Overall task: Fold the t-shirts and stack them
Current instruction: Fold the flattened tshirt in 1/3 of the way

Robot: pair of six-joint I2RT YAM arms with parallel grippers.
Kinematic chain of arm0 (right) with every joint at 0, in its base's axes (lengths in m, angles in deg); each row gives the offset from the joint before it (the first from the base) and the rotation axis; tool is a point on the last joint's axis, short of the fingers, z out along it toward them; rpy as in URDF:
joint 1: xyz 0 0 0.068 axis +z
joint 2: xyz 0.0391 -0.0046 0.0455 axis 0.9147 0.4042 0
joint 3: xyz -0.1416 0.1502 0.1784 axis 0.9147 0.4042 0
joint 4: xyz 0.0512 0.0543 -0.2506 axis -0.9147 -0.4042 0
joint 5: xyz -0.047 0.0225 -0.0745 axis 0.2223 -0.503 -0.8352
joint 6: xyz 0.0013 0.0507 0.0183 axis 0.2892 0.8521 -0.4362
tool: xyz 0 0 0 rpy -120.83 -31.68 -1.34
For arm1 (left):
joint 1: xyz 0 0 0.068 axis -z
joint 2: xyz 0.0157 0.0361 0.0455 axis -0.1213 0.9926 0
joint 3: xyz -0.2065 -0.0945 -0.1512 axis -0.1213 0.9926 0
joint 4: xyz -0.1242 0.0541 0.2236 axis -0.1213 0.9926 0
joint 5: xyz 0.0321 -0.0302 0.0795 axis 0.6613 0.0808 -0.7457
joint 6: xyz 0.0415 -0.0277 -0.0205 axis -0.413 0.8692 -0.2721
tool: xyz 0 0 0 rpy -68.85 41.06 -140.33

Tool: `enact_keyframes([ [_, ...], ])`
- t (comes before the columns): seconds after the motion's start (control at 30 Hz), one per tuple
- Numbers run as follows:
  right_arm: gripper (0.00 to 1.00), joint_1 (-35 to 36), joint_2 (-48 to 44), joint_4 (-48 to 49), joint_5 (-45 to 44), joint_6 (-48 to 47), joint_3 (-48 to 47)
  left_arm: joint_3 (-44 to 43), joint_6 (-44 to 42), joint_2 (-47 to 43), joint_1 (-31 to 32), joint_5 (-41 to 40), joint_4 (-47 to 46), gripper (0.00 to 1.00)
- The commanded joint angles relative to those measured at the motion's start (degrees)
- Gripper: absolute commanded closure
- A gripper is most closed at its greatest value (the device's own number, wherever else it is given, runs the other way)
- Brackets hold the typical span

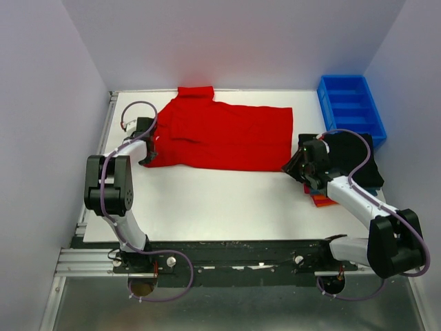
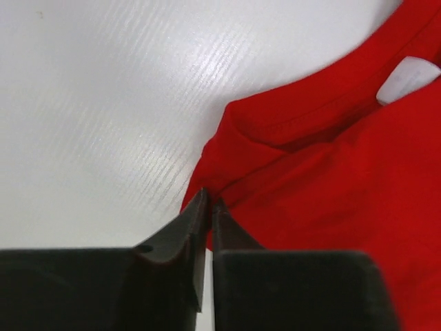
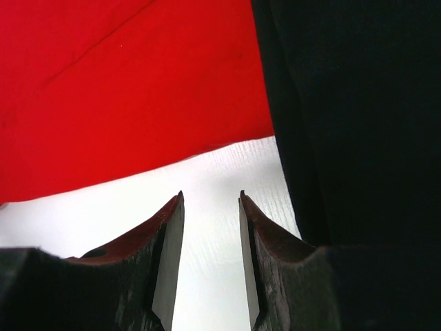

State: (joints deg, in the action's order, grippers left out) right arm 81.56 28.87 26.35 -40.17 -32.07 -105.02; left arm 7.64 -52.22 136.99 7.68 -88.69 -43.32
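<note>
A bright red t-shirt (image 1: 227, 134) lies spread across the back of the white table, with its collar toward the left. My left gripper (image 1: 147, 156) is at the shirt's near-left corner. In the left wrist view the jaws (image 2: 208, 200) are closed on a fold of the red t-shirt (image 2: 324, 186) beside the collar. My right gripper (image 1: 295, 165) is open and empty by the shirt's near-right corner. In the right wrist view it (image 3: 210, 196) hovers over bare table between the red hem (image 3: 124, 96) and a folded black t-shirt (image 3: 358, 117). The black t-shirt (image 1: 355, 160) tops a stack of folded shirts with an orange edge (image 1: 322, 201).
A blue plastic bin (image 1: 351, 105) stands at the back right corner, just behind the stack. White walls close in the table on the left, back and right. A white neck label (image 2: 406, 76) shows inside the red collar.
</note>
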Motion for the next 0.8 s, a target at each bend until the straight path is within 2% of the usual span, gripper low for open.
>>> enact_keyframes([
  [0.0,0.55,0.25,0.32,-1.84,-3.67,-0.74,-1.83,-0.93,-1.85,-0.70,-2.38,-0.50,1.17,1.00],
  [0.17,0.55,0.25,1.02,-2.63,-3.76,-1.01,-2.27,0.04,-1.76,-2.81,-5.28,0.11,0.55,1.00],
  [0.47,0.55,0.25,6.29,-4.13,-2.10,3.20,-5.00,3.19,1.13,-7.28,-5.72,-0.33,-0.15,0.99],
  [0.57,0.55,0.60,7.44,-1.94,-0.34,5.32,-4.73,5.83,2.28,-10.45,-5.72,-0.07,-1.64,0.70],
  [0.6,0.55,0.86,7.88,-1.67,-0.33,5.93,-4.91,6.54,2.71,-11.59,-5.72,-0.41,-2.00,0.63],
  [0.7,0.56,1.74,9.98,-2.45,-1.38,6.64,-6.48,8.03,3.33,-14.58,-5.72,-0.24,-2.97,0.56],
  [0.77,0.57,2.00,11.57,-3.25,-1.65,7.08,-7.45,8.39,4.21,-16.07,-5.72,1.24,-3.05,0.55],
])
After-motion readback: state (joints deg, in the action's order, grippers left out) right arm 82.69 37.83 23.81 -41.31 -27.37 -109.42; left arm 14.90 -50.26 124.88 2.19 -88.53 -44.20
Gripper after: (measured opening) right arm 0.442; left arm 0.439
